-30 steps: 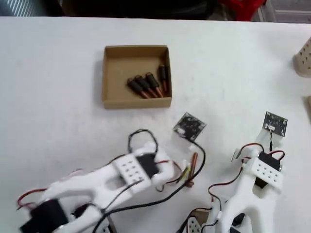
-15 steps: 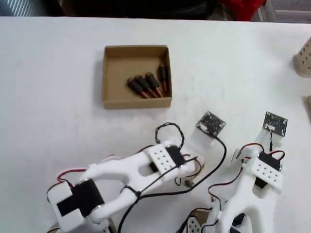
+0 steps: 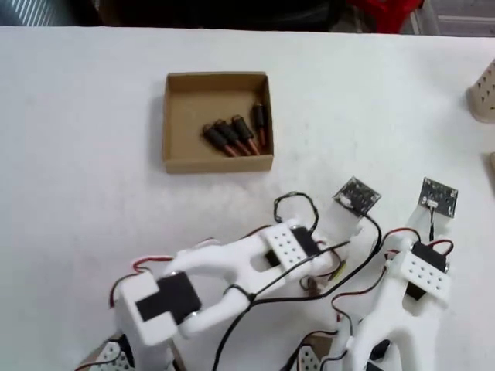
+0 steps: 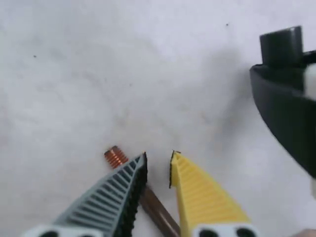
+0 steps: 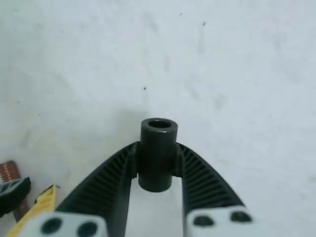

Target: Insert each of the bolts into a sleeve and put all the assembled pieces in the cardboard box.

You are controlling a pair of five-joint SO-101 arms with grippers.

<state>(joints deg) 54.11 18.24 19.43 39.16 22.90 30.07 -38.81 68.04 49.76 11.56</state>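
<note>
My right gripper (image 5: 157, 148) is shut on a black sleeve (image 5: 158, 153), held upright with its open bore facing the camera. My left gripper (image 4: 158, 165) is open a little over a copper bolt (image 4: 114, 157) lying on the table, which crosses its grey and yellow fingertips at a slant. In the left wrist view the sleeve (image 4: 281, 47) stands a short way off to the side of the bolt. The bolt's threaded end (image 5: 7, 170) sits beside the right fingers, apart from the sleeve. The cardboard box (image 3: 182, 158) lies further back on the table with several assembled pieces (image 3: 236, 135) inside.
The two arms are close together at the front right of the white table (image 3: 93, 193), their cables (image 3: 294, 209) looping above them. A beige perforated object (image 3: 483, 93) stands at the right edge.
My left arm has moved a short way right, over the bolt, ending close beside the right arm. The right arm and its sleeve have stayed put.
</note>
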